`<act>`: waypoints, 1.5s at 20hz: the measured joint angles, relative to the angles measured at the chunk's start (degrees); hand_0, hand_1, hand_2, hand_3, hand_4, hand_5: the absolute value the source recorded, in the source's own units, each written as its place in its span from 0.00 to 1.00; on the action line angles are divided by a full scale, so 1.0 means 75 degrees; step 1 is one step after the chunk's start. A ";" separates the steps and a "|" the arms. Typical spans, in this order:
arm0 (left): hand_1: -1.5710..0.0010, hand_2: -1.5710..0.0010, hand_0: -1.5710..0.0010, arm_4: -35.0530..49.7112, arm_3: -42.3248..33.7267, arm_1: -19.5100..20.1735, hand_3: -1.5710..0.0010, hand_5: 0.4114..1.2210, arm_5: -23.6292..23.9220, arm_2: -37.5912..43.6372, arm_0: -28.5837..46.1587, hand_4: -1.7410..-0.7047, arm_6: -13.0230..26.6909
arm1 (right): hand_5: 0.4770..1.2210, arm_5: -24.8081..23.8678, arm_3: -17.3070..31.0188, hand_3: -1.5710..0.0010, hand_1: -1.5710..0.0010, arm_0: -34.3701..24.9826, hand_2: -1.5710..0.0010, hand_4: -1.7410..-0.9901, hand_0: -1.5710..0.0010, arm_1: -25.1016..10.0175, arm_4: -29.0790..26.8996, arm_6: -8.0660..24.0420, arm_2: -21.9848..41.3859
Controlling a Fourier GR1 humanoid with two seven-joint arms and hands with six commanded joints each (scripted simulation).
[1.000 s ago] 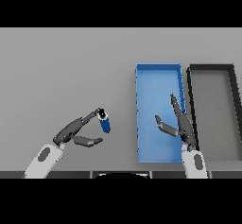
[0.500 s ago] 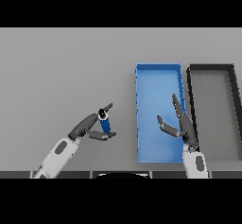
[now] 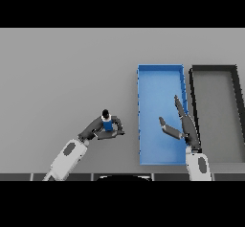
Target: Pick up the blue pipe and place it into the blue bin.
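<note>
The left hand (image 3: 98, 129), lower left of centre, has closed its fingers around the blue pipe (image 3: 107, 124), which it earlier only reached toward.

You will find no text, label, brand, number or sign that can be read anywhere here. The blue pipe (image 3: 107, 124) shows only plain blue with a dark top, the blue bin (image 3: 160, 70) has bare walls and floor, the dark bin (image 3: 213, 69) beside it is unmarked, and the grey table (image 3: 67, 77) carries no print.
</note>
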 measured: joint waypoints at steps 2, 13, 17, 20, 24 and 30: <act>0.22 0.20 0.26 -0.0042 -0.0127 -0.0029 0.20 0.84 0.0049 -0.0102 0.0100 0.12 -0.0054 | 0.25 -0.0042 -0.0015 1.00 1.00 0.0013 1.00 0.58 1.00 0.0072 0.0041 0.0108 0.0049; 0.02 0.02 0.02 0.0097 -0.1073 -0.0213 0.08 0.99 0.0268 -0.0240 -0.0319 0.02 -0.0364 | 0.26 -0.0141 0.0069 1.00 1.00 -0.0080 1.00 0.62 1.00 0.0010 0.0238 0.0064 0.0051; 0.01 0.01 0.01 0.0147 -0.1733 -0.0243 0.08 0.99 0.0245 -0.0418 -0.0411 0.02 0.0142 | 0.28 -0.0097 0.0155 1.00 1.00 -0.0135 1.00 0.62 1.00 -0.0058 0.0279 -0.0053 0.0050; 0.00 0.00 0.00 0.0242 -0.2049 -0.0232 0.08 1.00 0.0183 -0.0470 -0.0489 0.01 0.0462 | 0.28 -0.0098 0.0071 1.00 1.00 0.0018 1.00 0.62 1.00 -0.0032 0.0279 -0.0165 0.0076; 0.00 0.00 0.00 0.0226 -0.2081 -0.0200 0.08 1.00 0.0192 -0.0434 -0.0598 0.01 0.0906 | 0.28 -0.0571 -0.0409 1.00 1.00 0.0837 1.00 0.63 1.00 0.0426 0.0542 -0.0427 0.0274; 0.00 0.00 0.00 0.0192 -0.2112 -0.0157 0.08 1.00 0.0127 -0.0423 -0.0499 0.01 0.0812 | 0.28 -0.1654 -0.1405 1.00 1.00 0.2354 1.00 0.70 1.00 0.1307 0.1273 -0.0248 0.0663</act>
